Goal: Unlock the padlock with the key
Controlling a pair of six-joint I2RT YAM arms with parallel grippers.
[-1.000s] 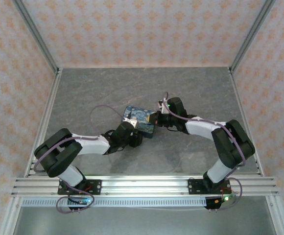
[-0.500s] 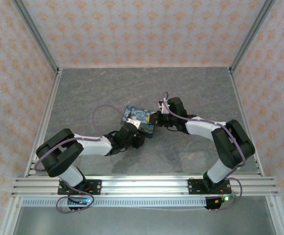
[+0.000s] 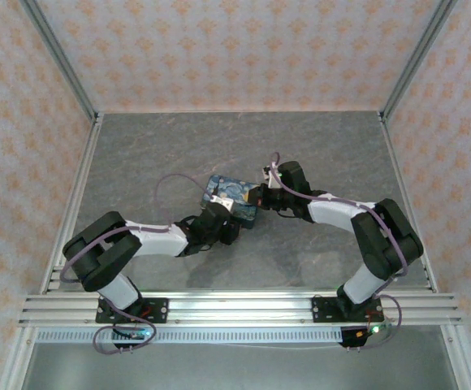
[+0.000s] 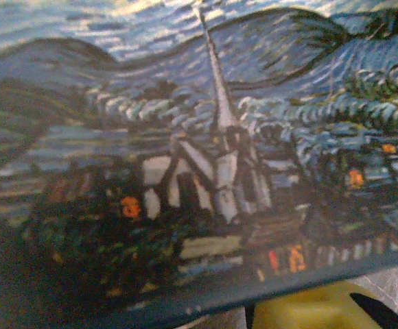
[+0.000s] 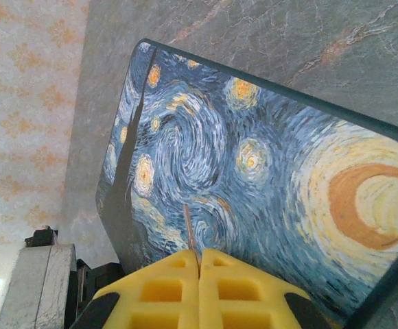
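Grey marbled tabletop [image 3: 325,146], peach patterned walls [image 3: 219,49]; open room toward every edge around the central starry-night printed box [image 3: 231,193]. The right gripper [image 5: 199,264] pinches a thin metal key [image 5: 189,229] at its right end. The left gripper's [image 3: 229,215] jaws at its near side: cannot tell.

Top view: high behind arm bases [image 3: 134,309], looking down. Wrist views: both close on painted box [image 5: 267,157].

Right wrist entry | my right tool [image 5: 199,260]: yellow pads pressed together | nipped between them: thin metal blade [image 5: 189,229], edge-on | beyond it: box [image 5: 254,157], starry-night print, crescent at right | under it: grey marbled worktop [image 5: 288,41]
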